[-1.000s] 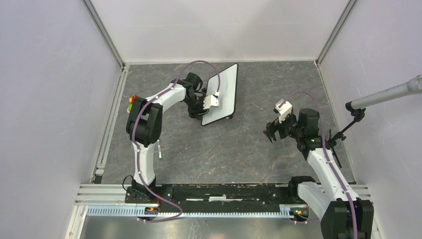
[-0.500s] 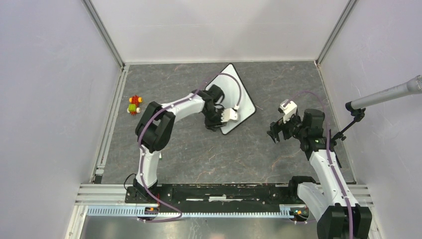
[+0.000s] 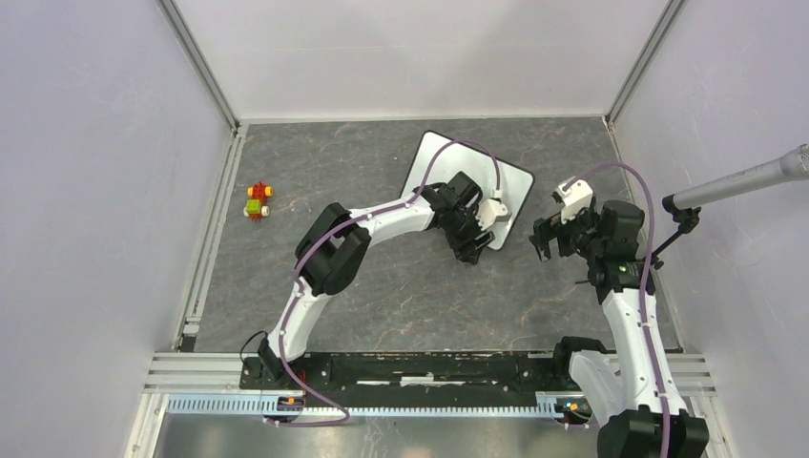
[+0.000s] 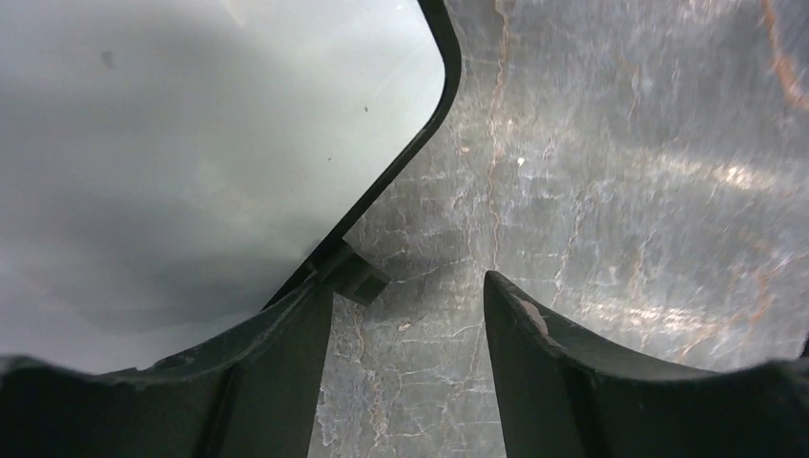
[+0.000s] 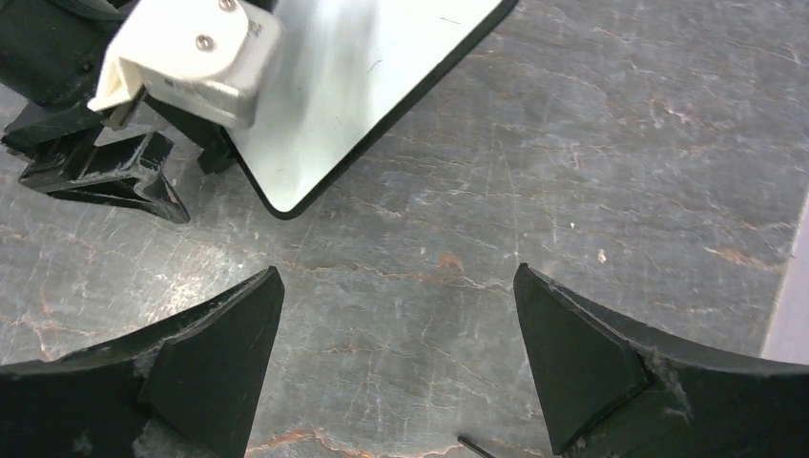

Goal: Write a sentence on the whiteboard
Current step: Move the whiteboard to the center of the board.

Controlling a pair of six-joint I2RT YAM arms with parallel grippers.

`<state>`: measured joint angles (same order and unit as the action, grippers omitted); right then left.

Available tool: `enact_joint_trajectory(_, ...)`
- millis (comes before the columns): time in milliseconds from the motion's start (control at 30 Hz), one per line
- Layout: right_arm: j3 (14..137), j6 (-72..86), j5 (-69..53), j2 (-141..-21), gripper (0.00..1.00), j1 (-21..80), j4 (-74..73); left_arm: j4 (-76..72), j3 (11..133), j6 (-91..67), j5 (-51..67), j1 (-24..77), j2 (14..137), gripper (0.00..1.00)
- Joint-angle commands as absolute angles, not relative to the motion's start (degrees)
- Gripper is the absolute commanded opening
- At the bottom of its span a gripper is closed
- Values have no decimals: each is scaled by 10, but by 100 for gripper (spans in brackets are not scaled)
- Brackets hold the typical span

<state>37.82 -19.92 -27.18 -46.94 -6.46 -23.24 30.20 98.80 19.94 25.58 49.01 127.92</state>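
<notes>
1. Top external view: the small white rectangular whiteboard with a thin black frame (image 3: pixel 463 160) lies on the grey marbled counter (image 3: pixel 401 296), near its far edge, right of centre.
2. The left pincer (image 4: pixel 408 286) stands open at the whiteboard's near corner.
3. The right pincer (image 5: pixel 398 277) gapes wide and holds nothing.

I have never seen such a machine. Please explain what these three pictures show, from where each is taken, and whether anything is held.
These are two robot arms bolted at the near edge of a grey table. One picture looks down from above; the other two come from a camera on each wrist, so its own black fingers show below. On the table lie a whiteboard, with no writing visible, and a small colourful toy. The left gripper is open at the board's edge; the right gripper is open too. Neither holds anything.
</notes>
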Motion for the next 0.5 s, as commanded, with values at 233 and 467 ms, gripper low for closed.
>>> enact_joint_trajectory(233,377,-120,-264,-450,83,-58,-232,194,856,58,204,470,1089,70)
enact_joint_trajectory(467,367,-35,-136,-477,71,99,-205,172,751,-59,71,406,977,70)
